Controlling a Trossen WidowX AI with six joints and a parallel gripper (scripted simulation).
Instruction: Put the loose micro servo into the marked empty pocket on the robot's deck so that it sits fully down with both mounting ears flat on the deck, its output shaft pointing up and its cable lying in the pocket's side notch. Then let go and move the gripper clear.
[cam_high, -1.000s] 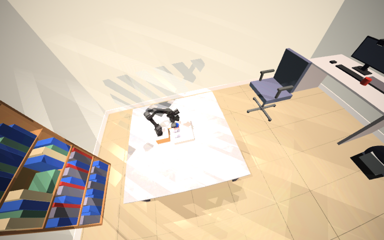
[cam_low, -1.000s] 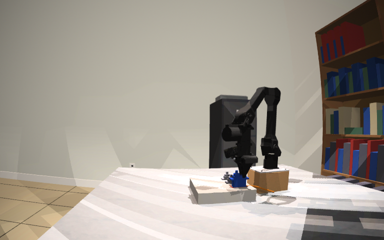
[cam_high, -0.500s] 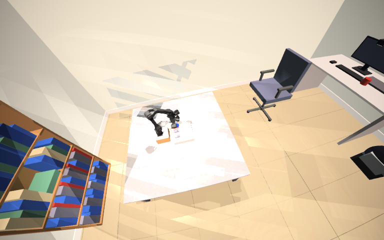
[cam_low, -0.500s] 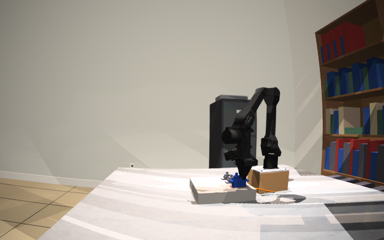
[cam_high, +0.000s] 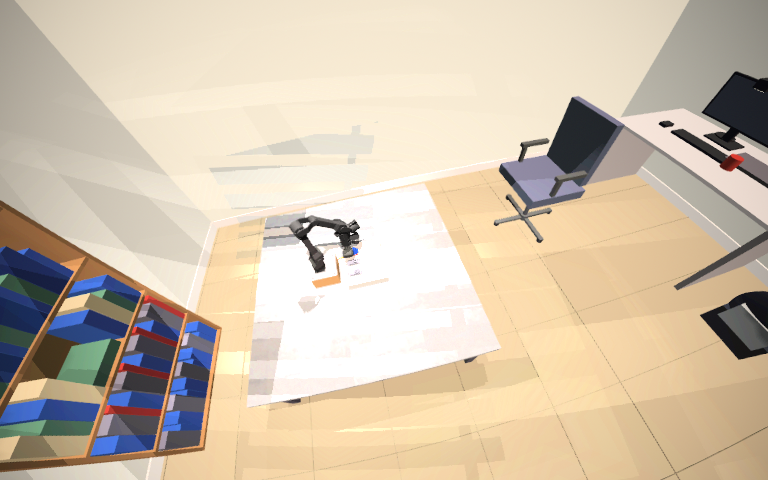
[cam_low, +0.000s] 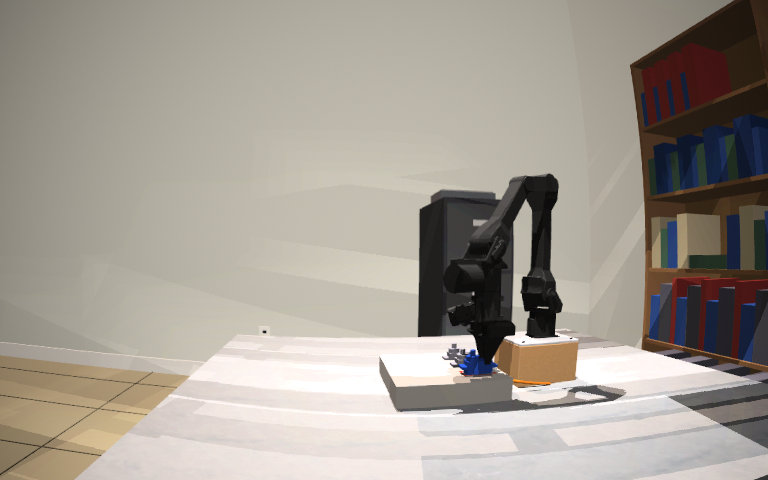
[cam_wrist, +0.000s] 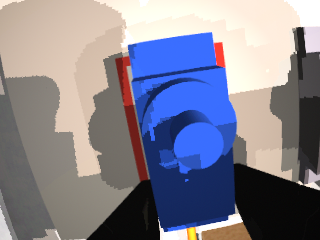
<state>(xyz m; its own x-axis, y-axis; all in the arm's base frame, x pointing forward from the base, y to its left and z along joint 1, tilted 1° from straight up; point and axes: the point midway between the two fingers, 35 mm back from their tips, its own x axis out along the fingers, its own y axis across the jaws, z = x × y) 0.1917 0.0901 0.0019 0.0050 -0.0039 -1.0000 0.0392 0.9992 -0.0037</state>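
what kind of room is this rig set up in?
Looks like an office or study. A bookshelf full of books, a swivel chair by a desk with a monitor and keyboard, and a dark cabinet behind the arm's white table.

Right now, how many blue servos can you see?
1. The blue micro servo sits gripped in the jaws, low over the deck, with red pocket marking showing beside it. Grey parts stand just behind it; others may be hidden behind the arm.
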